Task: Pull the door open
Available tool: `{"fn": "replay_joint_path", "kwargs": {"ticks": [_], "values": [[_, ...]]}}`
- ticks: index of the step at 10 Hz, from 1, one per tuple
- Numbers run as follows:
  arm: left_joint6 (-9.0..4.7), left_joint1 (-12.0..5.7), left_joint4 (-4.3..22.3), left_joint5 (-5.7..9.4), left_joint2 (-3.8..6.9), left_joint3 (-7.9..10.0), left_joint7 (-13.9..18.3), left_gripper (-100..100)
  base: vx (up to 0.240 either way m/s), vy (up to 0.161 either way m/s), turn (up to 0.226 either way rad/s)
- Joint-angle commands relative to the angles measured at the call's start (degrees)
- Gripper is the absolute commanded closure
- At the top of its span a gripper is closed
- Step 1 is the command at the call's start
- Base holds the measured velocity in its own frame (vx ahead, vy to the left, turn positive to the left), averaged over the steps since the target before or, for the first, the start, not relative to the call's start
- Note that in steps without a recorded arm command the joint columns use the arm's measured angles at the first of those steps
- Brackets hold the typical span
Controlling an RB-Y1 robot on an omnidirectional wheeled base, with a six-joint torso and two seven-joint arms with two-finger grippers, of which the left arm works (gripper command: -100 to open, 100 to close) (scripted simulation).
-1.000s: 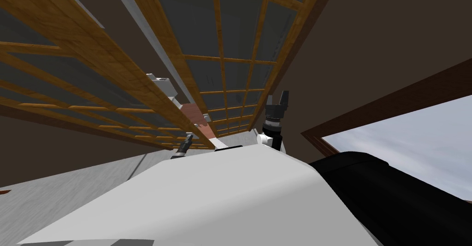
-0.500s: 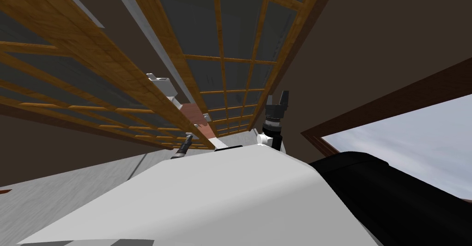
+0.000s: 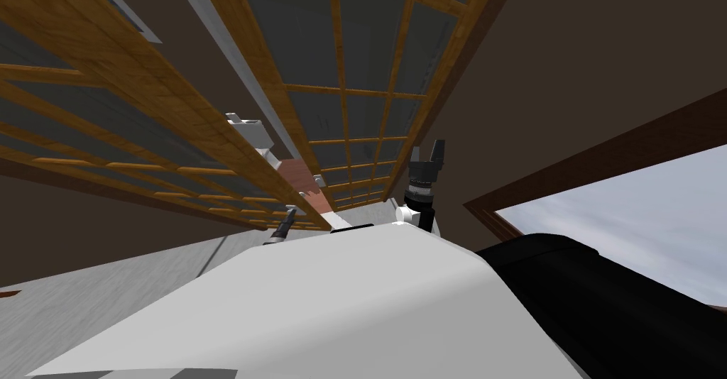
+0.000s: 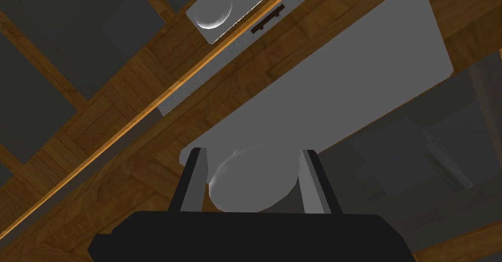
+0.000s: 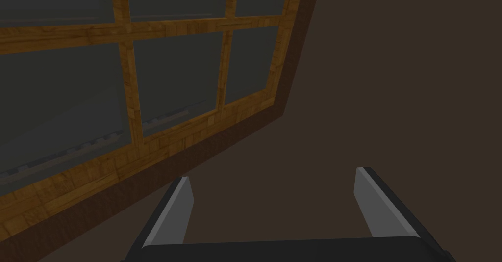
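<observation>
Two fingers of the left gripper (image 4: 252,152) clamp the grey door handle (image 4: 252,188) on the wooden door (image 4: 63,146), dead ahead, so the pull likely runs straight back. Well aside of the handle, the right gripper (image 5: 273,174) hangs spread.

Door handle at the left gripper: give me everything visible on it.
The door handle is plain matte grey, material unclear: a long flat bar lying aslant across the wooden door, ending in a rounded stub. The left gripper is shut on that stub, its fingers pressing both sides. Nothing else touches it.
</observation>
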Motion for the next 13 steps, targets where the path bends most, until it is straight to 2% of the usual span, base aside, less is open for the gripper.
{"fn": "replay_joint_path", "kwargs": {"ticks": [1, 2, 3, 4, 5, 6, 7, 10, 11, 12, 13], "values": [[-0.19, 0.44, -0.3, 0.41, 0.27, -0.4, 2.9, 100, -0.005, 0.007, 0.005], [-0.19, 0.44, -0.3, 0.41, 0.27, -0.4, 3.4, 100, -0.005, 0.005, 0.001], [-0.41, 0.69, -0.4, 0.7, 0.45, -0.81, 5.5, 100, -0.004, 0.006, 0.001], [-0.41, 0.69, -0.4, 0.7, 0.45, -0.81, 5.8, 100, -0.002, 0.005, 0.003], [-0.64, 0.95, -0.6, 0.98, 0.62, -1.23, 8.0, 100, -0.002, 0.006, 0.0], [-0.64, 0.95, -0.6, 0.98, 0.62, -1.23, 8.2, 100, 0.0, 0.0, 0.0], [-0.87, 1.21, -0.7, 1.27, 0.79, -1.64, 10.5, 100, 0.0, 0.0, 0.0], [-1.33, 1.74, -1.0, 1.85, 1.15, -2.5, 14.8, 100, -0.002, 0.005, 0.0], [-1.33, 1.74, -1.0, 1.85, 1.15, -2.5, 15.3, 100, 0.0, 0.0, 0.0], [-1.57, 2.0, -1.1, 2.16, 1.33, -2.94, 17.4, 100, 0.0, 0.0, 0.0], [-1.57, 2.0, -1.1, 2.16, 1.33, -2.94, 17.7, 100, 0.0, 0.0, 0.0]]}}
